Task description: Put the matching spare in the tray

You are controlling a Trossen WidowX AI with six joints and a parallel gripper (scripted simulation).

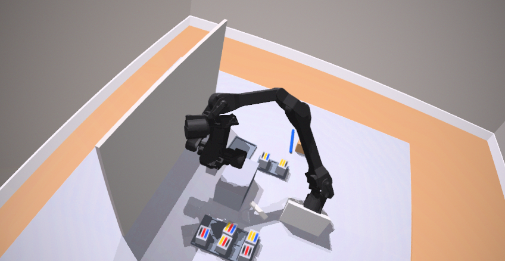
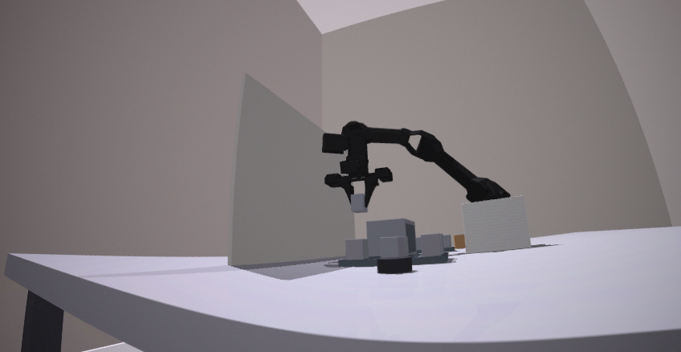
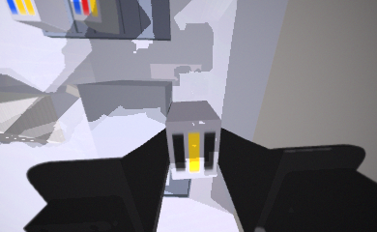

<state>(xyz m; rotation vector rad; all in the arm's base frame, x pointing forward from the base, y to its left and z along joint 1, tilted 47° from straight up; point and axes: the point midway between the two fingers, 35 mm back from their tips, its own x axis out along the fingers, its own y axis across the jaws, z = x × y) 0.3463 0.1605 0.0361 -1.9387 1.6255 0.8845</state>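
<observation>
Step in hand: carrying the picked spare toward the tray; judged past the halfway mark, with placing and release left.

Claw: the gripper (image 2: 359,198) is clamped on a small grey cube, one finger (image 3: 128,193) on each side face.

Held spare: the cube (image 3: 193,140) shows a black, yellow, black stripe code on the face toward the wrist camera. It hangs in the air, well above the table (image 2: 478,291).

Position: the cube is near the large grey box (image 1: 236,185), beside the upright grey panel (image 1: 159,123).

Tray: a shallow dark tray (image 1: 246,145) lies just beyond the grey box, partly hidden under the wrist in the top view.

Other spares: the remaining cubes sit in the rack (image 1: 226,239) near the front edge; two more sit in a small holder (image 1: 273,164).

Next move: centre the cube over the tray, lower until it rests on the tray floor, then open the fingers and lift off straight.

Caution: the box stands close to the tray; keep clearance on descent.
</observation>
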